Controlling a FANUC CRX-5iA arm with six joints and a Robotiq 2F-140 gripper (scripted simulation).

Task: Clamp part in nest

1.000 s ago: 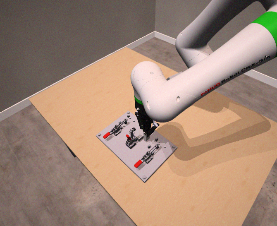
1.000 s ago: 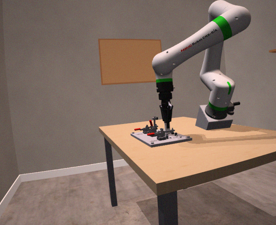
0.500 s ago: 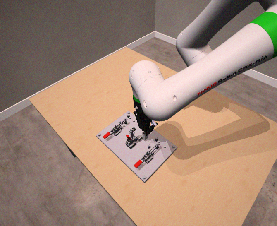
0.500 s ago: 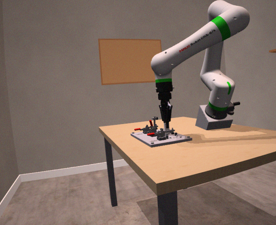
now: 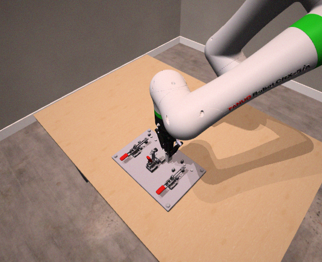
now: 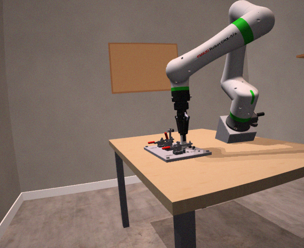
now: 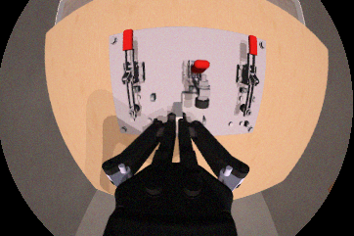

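The grey fixture plate (image 5: 141, 180) (image 6: 173, 156) (image 7: 163, 52) lies on the table and carries three toggle clamps with red handles. The middle clamp (image 5: 152, 159) (image 6: 169, 134) (image 7: 199, 81) stands open with its handle upright. The left clamp (image 5: 132, 152) (image 7: 130, 71) and the right clamp (image 5: 172, 182) (image 7: 248, 71) lie flat. A small pale grey block, the part (image 5: 163, 159) (image 7: 188, 99), sits in the middle nest close to its clamp. My gripper (image 5: 168, 159) (image 6: 183, 141) (image 7: 177, 108) is shut, points straight down and has its tips low at the part's end far from the clamp. Whether they touch it is not clear.
The wooden table (image 5: 99, 92) (image 6: 227, 171) ends close to the plate's front side. The robot's base (image 6: 234, 134) stands at the table's back right. Small pads and blocks dot the plate around the nests.
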